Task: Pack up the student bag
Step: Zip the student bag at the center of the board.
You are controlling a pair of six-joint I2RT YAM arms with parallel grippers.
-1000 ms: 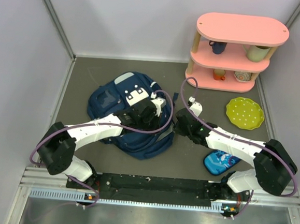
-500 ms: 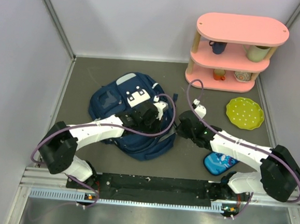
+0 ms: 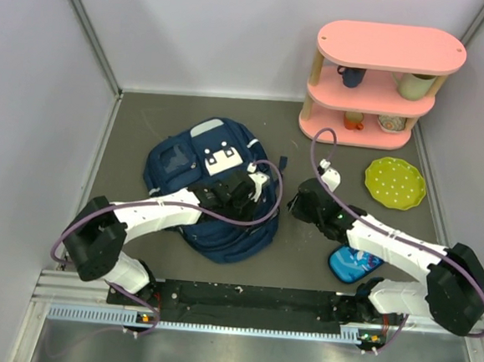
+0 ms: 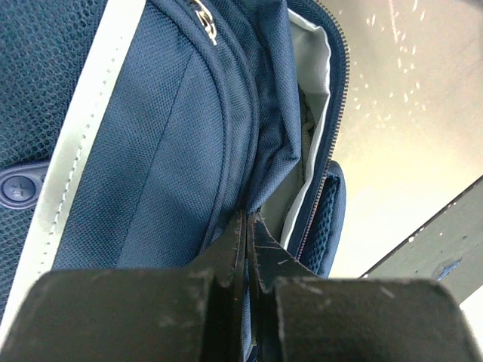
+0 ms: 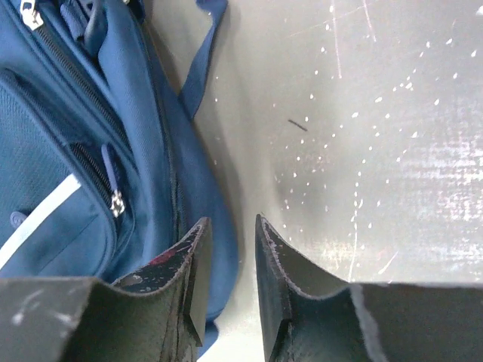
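- Pinching a fold of navy fabric at the lip of the zip opening, the left gripper [image 4: 247, 226] had its two fingers pressed tight together on the student bag [image 3: 176, 163].
- Just beyond that pinch, the left wrist view showed pale lining [image 4: 311, 113] inside the parted zip, so that compartment gaped a little.
- The right gripper [image 5: 232, 235] hung low just beside the bag's right edge, its fingers a narrow gap apart with nothing between them but bare table.
- A loose blue strap [image 5: 202, 53] trailed on the table ahead of it.
- The bag itself lay flat on the dark table [image 3: 146, 115], left of centre, white buckle patches upward, with the left arm reaching over it.
- Further right sat a small blue pencil case [image 3: 351, 263] near the right arm, a green dotted plate [image 3: 395, 182] beyond it, and a pink shelf [image 3: 384, 83] holding cups in the far corner.
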